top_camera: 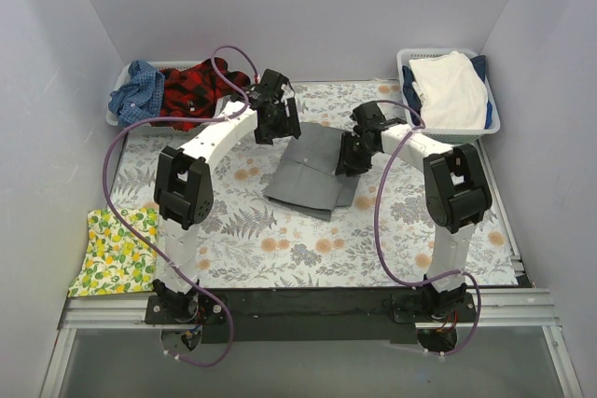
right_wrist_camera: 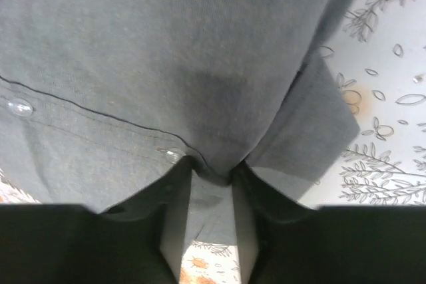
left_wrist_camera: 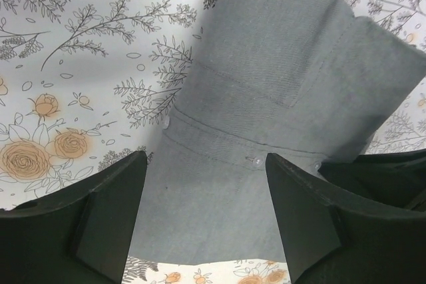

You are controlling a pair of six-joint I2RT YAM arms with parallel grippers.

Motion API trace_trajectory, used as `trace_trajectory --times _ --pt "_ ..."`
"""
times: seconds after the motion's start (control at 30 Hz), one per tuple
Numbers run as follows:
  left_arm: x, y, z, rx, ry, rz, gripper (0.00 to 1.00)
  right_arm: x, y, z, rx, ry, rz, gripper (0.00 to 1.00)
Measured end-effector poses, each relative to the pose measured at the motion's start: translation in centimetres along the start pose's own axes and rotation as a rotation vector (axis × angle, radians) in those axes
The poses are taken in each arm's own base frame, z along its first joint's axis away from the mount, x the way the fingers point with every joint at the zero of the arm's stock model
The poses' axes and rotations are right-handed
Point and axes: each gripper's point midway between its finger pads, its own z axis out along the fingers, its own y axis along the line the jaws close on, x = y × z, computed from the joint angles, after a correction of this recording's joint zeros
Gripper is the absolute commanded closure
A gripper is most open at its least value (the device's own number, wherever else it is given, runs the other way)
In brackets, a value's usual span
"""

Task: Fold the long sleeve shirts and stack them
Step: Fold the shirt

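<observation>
Tabletop (top_camera: 280, 249), centre of frame: grey shirt (top_camera: 312, 174), partly folded. Upper left: red-black plaid shirt (top_camera: 196, 86) and blue checked shirt (top_camera: 138, 90) heaped in a basket (top_camera: 118, 79). Left gripper (left_wrist_camera: 203, 164) spread above the grey shirt; right gripper (right_wrist_camera: 212, 171) closing on a fold of it.

Camera set: one overhead view, two wrist views.
We look down from above and behind the arm bases (top_camera: 177, 303) over the whole table cover (top_camera: 280, 249); from the left wrist we face steeply down, close on the grey shirt (top_camera: 310, 179); from the right wrist, nearer yet, cloth filling the view. All three share that shirt.
</observation>
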Motion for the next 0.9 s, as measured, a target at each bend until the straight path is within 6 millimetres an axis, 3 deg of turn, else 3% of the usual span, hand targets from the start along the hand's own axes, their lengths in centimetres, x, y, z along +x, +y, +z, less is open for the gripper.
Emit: trace_trajectory --times 0.03,0.13,0.4,0.67,0.77,0.9 --pt "0.2 0.1 0.1 -0.002 0.004 0.005 0.28 -0.1 0.3 0.0 -0.002 0.000 -0.001 0.88" --pt "0.3 0.3 0.2 -0.002 0.009 0.020 0.28 -0.5 1.3 0.0 -0.011 -0.010 -0.014 0.99" --pt "-0.3 0.8 0.3 0.008 0.004 0.038 0.28 -1.1 2.4 -1.1 0.011 -0.049 -0.035 0.99" --pt "-0.8 -0.1 0.3 0.070 -0.005 0.088 0.29 -1.1 3.3 -5.6 -0.002 -0.116 -0.030 0.99" --pt "-1.1 -0.7 0.4 0.107 -0.018 0.122 0.29 -0.1 2.6 -6.5 0.015 -0.116 -0.015 0.99" --pt "-1.5 -1.7 0.4 0.157 -0.038 0.179 0.29 2.4 0.3 -5.3 0.073 -0.050 0.025 0.99"
